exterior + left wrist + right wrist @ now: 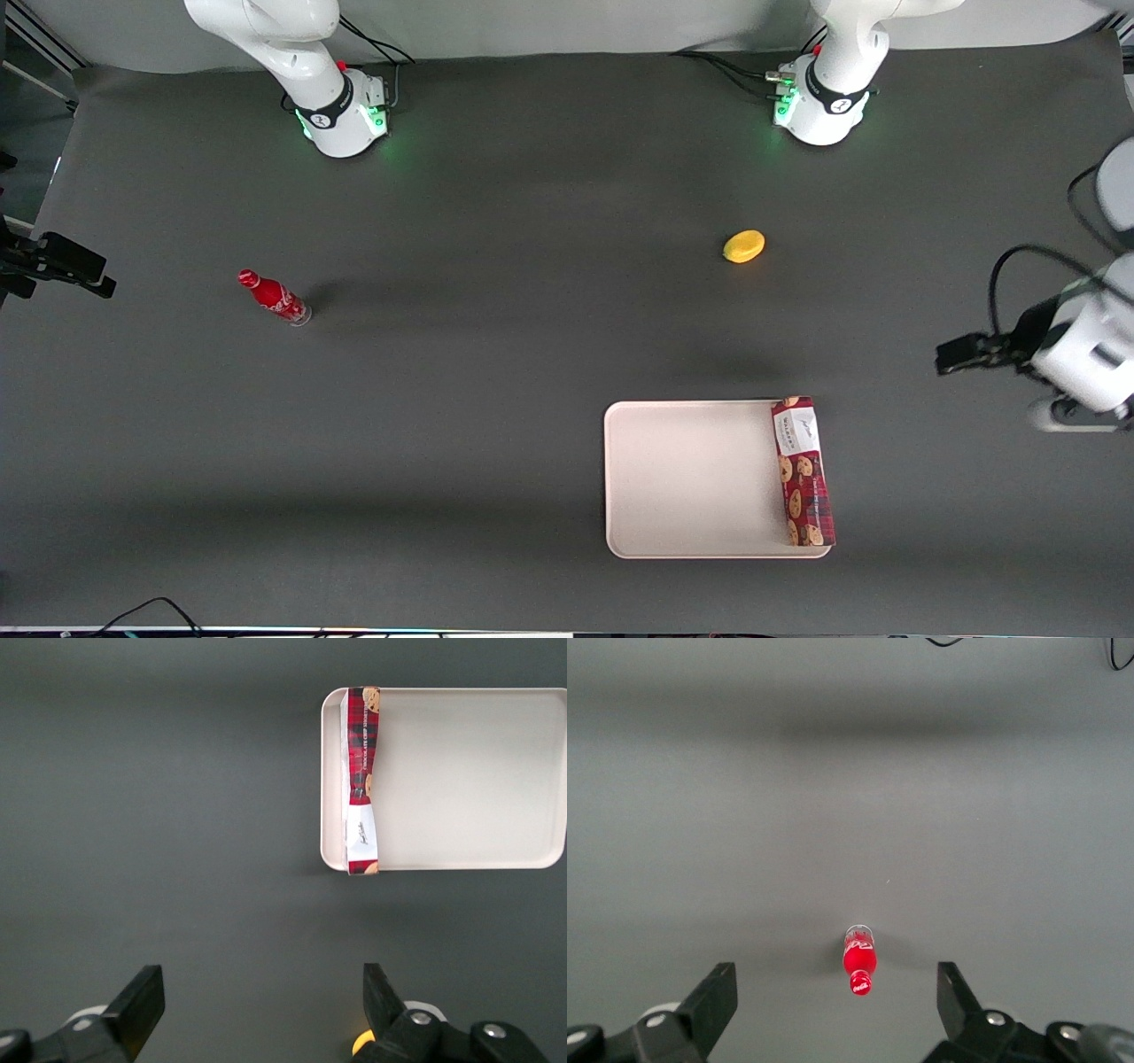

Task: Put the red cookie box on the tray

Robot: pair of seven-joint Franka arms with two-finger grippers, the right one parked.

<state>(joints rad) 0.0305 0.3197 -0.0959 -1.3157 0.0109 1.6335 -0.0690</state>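
Observation:
The red cookie box (804, 474) lies lengthwise on the tray (691, 478), along the tray's edge toward the working arm's end, with its white label end farther from the front camera. It seems to rest on the rim there. The left wrist view shows the same box (361, 753) and tray (469, 780). My left gripper (263, 979) is open and empty, high above bare table, well apart from the tray. Its hand (1076, 354) shows at the working arm's end of the table.
A yellow lemon (744, 246) lies on the table farther from the front camera than the tray; it peeks beside one finger in the left wrist view (359, 1043). A small red soda bottle (275, 299) stands toward the parked arm's end.

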